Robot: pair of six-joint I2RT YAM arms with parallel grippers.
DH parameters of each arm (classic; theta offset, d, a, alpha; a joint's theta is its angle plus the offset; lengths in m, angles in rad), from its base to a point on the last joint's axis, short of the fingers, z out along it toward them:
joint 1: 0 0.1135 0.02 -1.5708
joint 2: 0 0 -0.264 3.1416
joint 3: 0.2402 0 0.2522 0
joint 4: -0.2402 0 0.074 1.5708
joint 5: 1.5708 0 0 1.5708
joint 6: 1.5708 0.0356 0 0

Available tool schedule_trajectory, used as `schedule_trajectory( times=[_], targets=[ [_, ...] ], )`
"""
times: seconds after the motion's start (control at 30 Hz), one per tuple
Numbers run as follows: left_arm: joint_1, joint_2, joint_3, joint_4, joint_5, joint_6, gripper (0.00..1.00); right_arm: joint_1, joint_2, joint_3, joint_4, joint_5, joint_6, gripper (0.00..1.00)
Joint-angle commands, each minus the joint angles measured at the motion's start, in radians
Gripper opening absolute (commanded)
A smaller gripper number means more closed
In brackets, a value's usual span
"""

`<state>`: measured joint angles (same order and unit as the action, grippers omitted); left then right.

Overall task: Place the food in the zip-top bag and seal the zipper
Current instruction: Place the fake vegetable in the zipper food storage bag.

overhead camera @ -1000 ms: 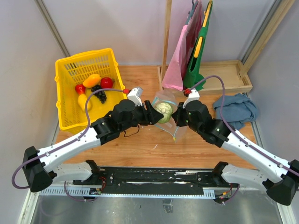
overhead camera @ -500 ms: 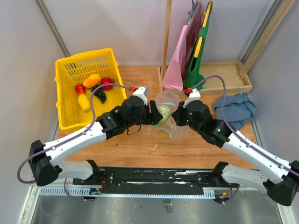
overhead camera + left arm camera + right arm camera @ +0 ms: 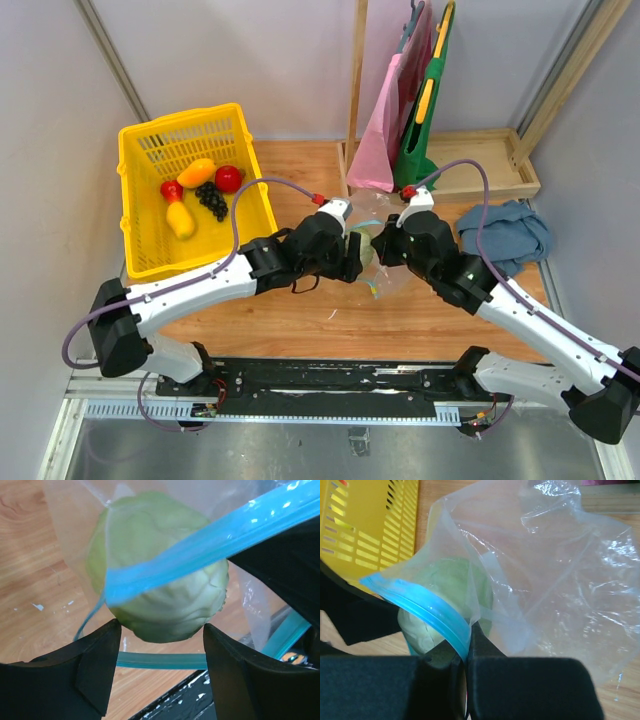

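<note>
The pale green round food [image 3: 160, 580] sits in the mouth of the clear zip-top bag [image 3: 560, 590], just past my left fingertips. My left gripper [image 3: 159, 630] is open, one finger on each side of the food's near end. The blue zipper [image 3: 200, 550] crosses in front of the food. My right gripper [image 3: 467, 645] is shut on the zipper [image 3: 420, 605] and holds the bag's mouth up. In the top view the two grippers [image 3: 352, 258] [image 3: 382, 245] meet at the bag [image 3: 375, 212]. The mango [image 3: 195, 172], red pieces [image 3: 228, 178], yellow piece [image 3: 180, 218] and grapes [image 3: 212, 200] lie in the basket.
The yellow basket [image 3: 150, 140] stands at the back left. A wooden tray [image 3: 490, 165] with a post holding pink and green bags [image 3: 400, 120] is at the back right. A blue cloth [image 3: 505, 232] lies right of my right arm.
My left gripper has moved down by the green food in the bag's mouth. The food is now mostly hidden between the two grippers. The right arm has held still.
</note>
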<state>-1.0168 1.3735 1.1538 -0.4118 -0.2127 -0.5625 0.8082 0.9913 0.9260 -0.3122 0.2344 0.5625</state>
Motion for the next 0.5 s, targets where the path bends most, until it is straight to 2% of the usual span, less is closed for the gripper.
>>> schedule_trajectory(
  times=[0.0, 0.17, 0.33, 0.47],
  targets=[
    [-0.026, 0.008, 0.035, 0.030, 0.000, 0.050, 0.70, -0.016, -0.014, 0.021, 0.030, -0.056, 0.020, 0.00],
    [-0.033, 0.022, 0.085, -0.043, -0.014, 0.103, 0.76, -0.034, -0.009, 0.023, 0.023, -0.088, 0.021, 0.01],
    [-0.032, -0.133, 0.025, -0.006, -0.086, 0.052, 0.82, -0.064, -0.020, 0.012, 0.003, -0.081, 0.035, 0.01],
    [-0.032, -0.193, 0.049, -0.072, -0.104, 0.033, 0.83, -0.076, -0.016, 0.011, -0.009, -0.082, 0.052, 0.01]
  ],
)
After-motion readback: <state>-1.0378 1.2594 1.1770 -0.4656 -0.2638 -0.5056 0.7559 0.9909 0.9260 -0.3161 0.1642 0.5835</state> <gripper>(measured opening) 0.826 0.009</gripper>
